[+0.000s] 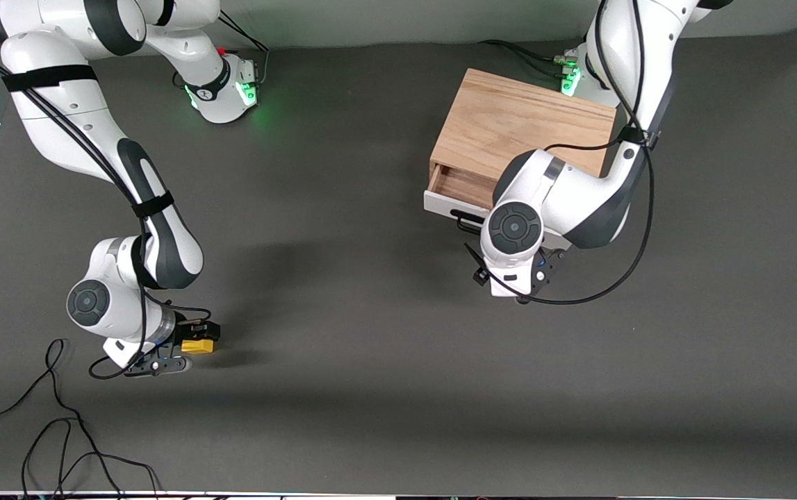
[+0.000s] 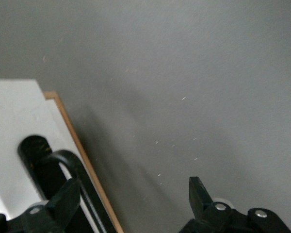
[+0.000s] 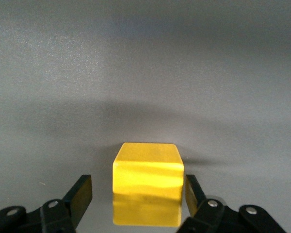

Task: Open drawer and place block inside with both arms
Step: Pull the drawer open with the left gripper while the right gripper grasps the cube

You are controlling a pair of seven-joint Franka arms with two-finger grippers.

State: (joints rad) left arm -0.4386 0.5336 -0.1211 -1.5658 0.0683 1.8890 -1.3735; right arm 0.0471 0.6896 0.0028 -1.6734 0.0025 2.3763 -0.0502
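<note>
A: Looking for the block (image 3: 148, 177).

B: Sits on the table (image 1: 370, 361) at about eight o'clock in the front view, straddled by the right gripper (image 3: 138, 187). Not clamped yet: spread apart, with a gap at one finger.

A: Likely to handle how?

B: Probably light, rigid and smooth-faced, so no fear of crushing. Best pinched on two opposite flat sides, centred and low, to avoid twisting out.

A: And the drawer (image 1: 464, 186)?

B: Stands part open at about one o'clock, with some wood floor visible. Has the left gripper (image 2: 133, 187) moving in front of it, spread open on nothing, just beside the handle (image 2: 43, 160).

A: Enough room for a drop?

B: Hard to say. Looks narrow, and half hidden under the left arm.
</note>
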